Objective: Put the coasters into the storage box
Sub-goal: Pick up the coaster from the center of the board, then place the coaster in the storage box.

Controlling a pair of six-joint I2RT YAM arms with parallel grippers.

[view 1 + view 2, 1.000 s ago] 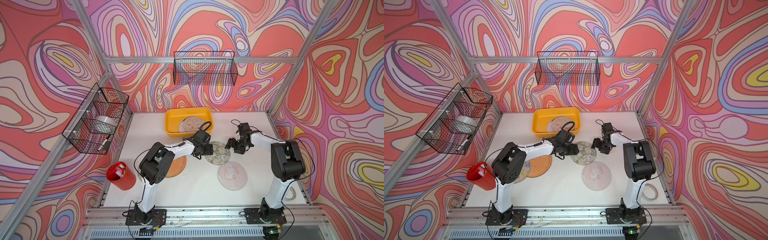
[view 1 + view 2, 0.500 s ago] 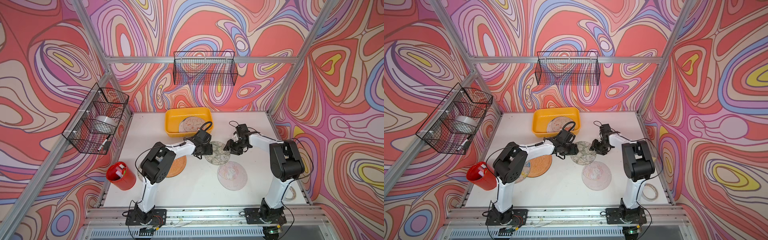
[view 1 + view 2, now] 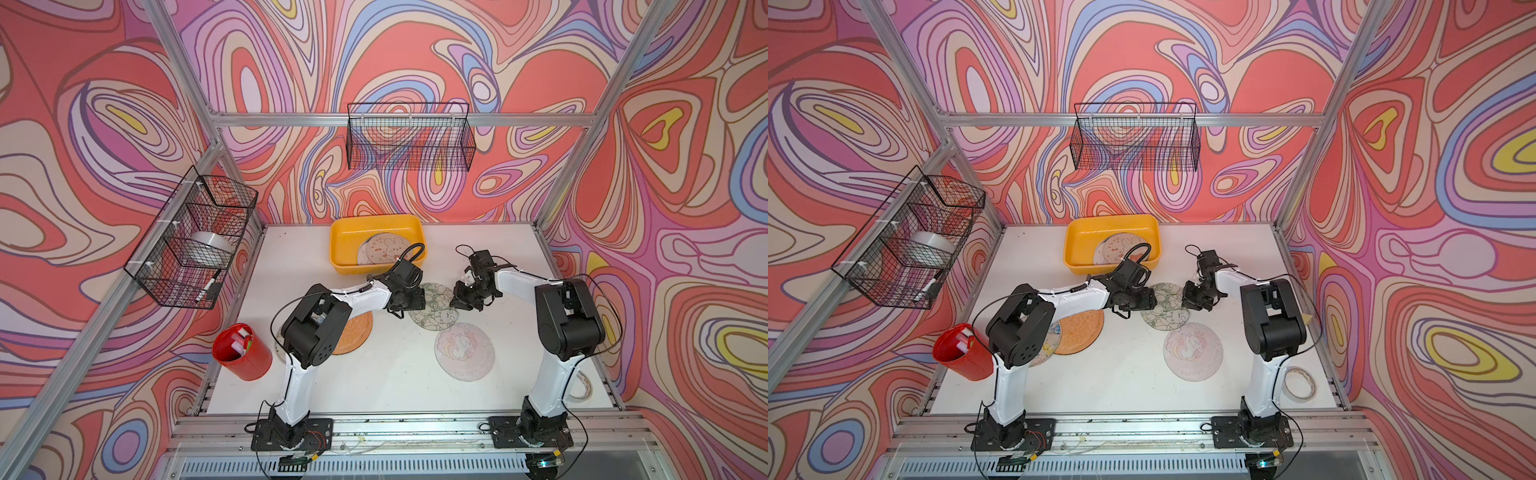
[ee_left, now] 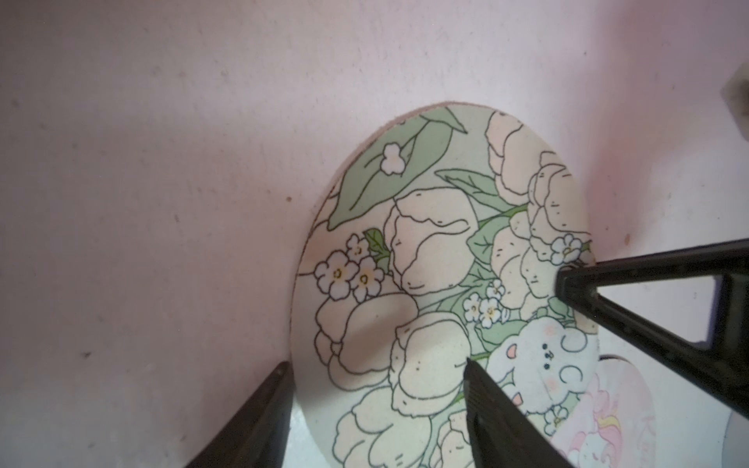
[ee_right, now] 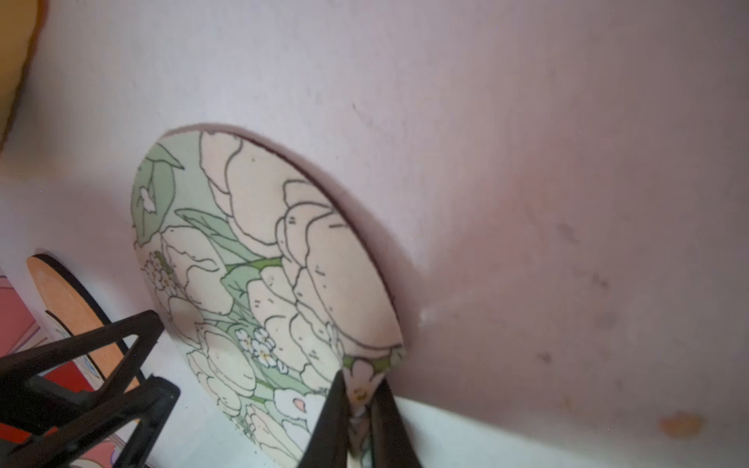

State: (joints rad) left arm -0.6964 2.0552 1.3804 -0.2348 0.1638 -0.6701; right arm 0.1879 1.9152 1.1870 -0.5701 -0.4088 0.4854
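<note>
The floral coaster [image 3: 434, 306], at centre frame below the storage box [image 3: 374, 218], looks thin, light and stiff, so its edge seems the only handle. The right gripper [image 5: 360, 399] pinches that rim, slightly lifted. The left gripper [image 4: 377, 364] gapes astride the opposite edge.

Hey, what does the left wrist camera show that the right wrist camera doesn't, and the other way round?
Only the left wrist view: the pink unicorn coaster. Only the right wrist view: the orange coaster and a corner of the storage box. Both: the floral coaster, the right end effector shut on its rim, and the left end effector open across the opposite edge.
</note>
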